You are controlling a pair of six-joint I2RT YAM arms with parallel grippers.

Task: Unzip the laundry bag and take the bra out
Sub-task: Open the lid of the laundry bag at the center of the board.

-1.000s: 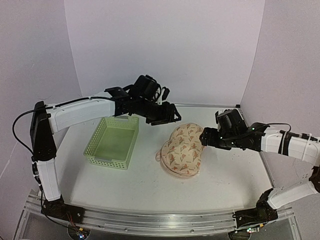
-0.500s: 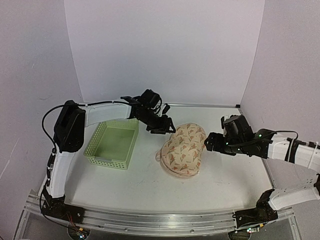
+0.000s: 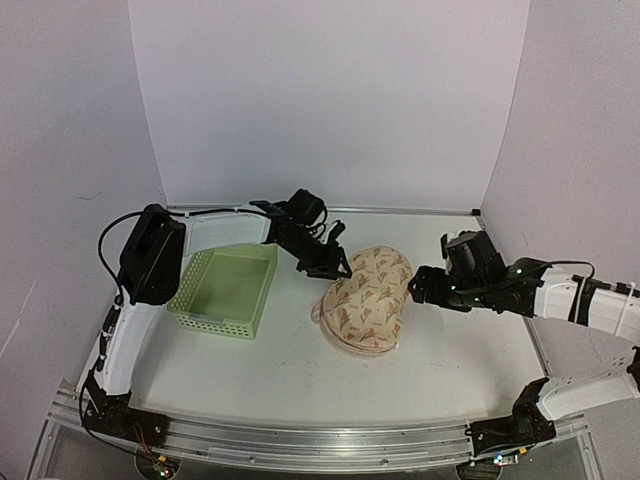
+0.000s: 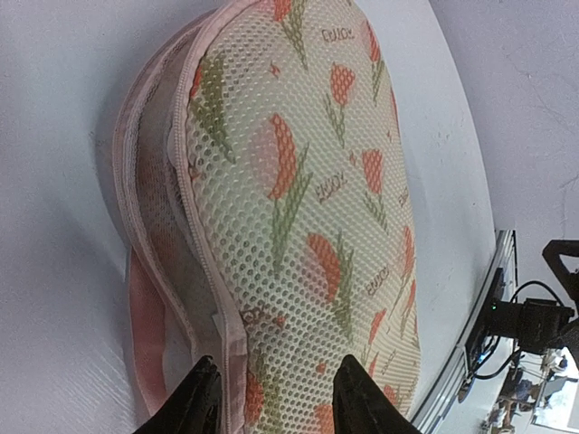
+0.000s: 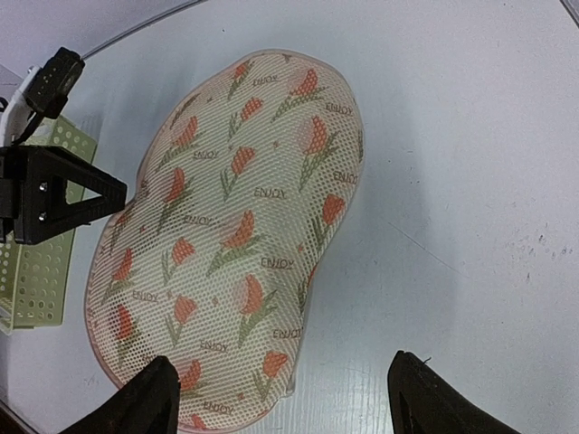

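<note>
The left gripper (image 4: 276, 402) held its jaws apart astride the laundry bag (image 4: 298, 199) at its pink zip edging (image 4: 204, 262); it should centre there before clenching. The right gripper (image 5: 289, 398) hung released.

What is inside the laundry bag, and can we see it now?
The laundry bag appears zipped shut. Only its printed mesh cover and pink zip edging show. The contents, the bra included, are covered and cannot be seen.
</note>
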